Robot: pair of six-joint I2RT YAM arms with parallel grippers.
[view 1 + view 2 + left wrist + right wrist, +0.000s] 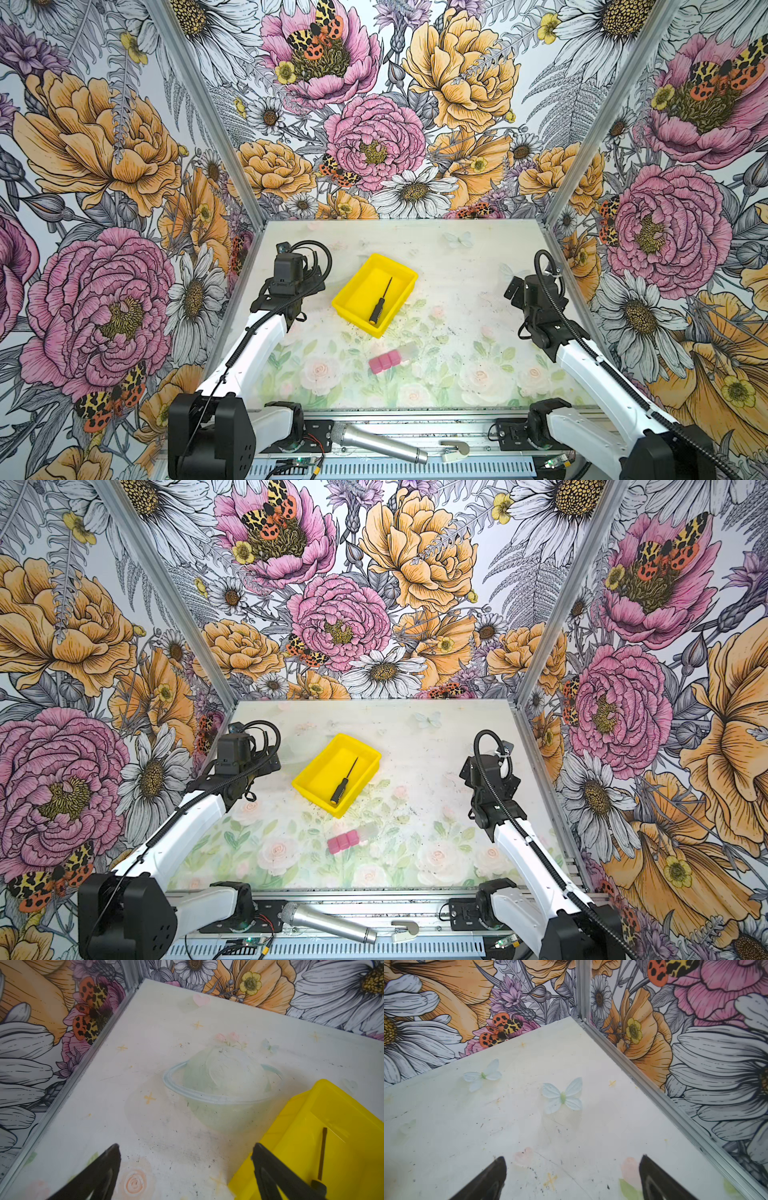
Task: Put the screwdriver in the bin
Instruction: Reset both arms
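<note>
My left gripper (pixel 187 1147): jaws spread wide, holding nothing, over the table (pixel 133 1076) just beside the bin (pixel 301 1126). My right gripper (pixel 573 1157): wide apart, empty. In both top views the screwdriver (pixel 381 302) lies inside the yellow bin at frame centre, shaft pointing up-frame. The pink blocks (pixel 385 361) lie below it.

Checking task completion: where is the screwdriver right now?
In both top views the screwdriver lies inside the yellow bin, mid-table, handle toward its near wall, beyond the pink blocks.
</note>
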